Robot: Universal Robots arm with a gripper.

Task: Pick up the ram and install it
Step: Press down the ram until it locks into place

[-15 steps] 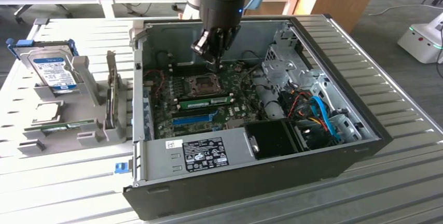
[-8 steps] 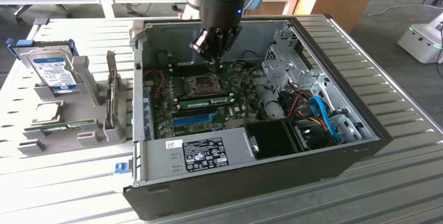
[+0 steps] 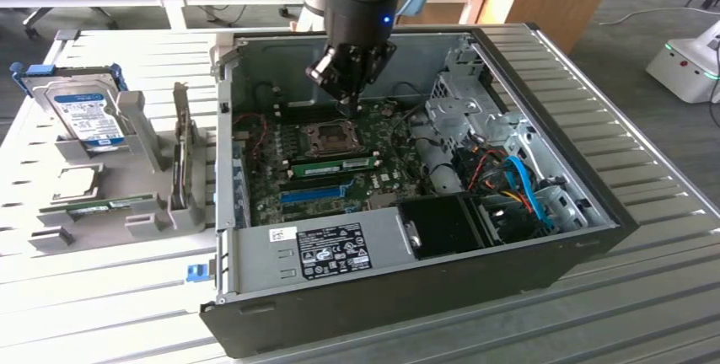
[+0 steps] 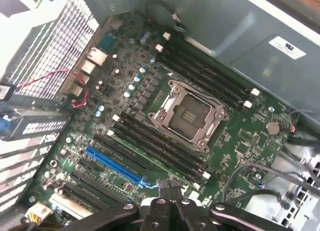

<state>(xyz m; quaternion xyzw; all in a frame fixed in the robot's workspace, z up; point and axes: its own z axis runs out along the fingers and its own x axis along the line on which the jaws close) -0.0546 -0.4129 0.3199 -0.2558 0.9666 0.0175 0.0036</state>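
Nearest the exterior camera, the dark computer case (image 3: 450, 280) is being carried open-sided by the slatted worktop, toward the worktop's edge on the exterior view's right. Inside it, the green motherboard (image 3: 383, 183) is being exposed, with the bare CPU socket (image 3: 334, 135) near its middle. A grey holder (image 3: 158, 221) is being kept beside the case, toward the worktop's opposite edge.

The gripper (image 3: 350, 104) is being held above the socket, its fingers clenched together with nothing seen between them.

One ram (image 3: 332, 163) is being carried in a motherboard slot just beside the socket, on the side toward the blue slot (image 3: 312, 193); whether it is being fully seated cannot be told. A second ram (image 3: 110, 206) is being kept in the holder.

As a judgement, the open socket is being put at risk: a descent slightly off the stick's line could see its contacts being struck, and uneven pressure could leave one end being raised, unlatched.
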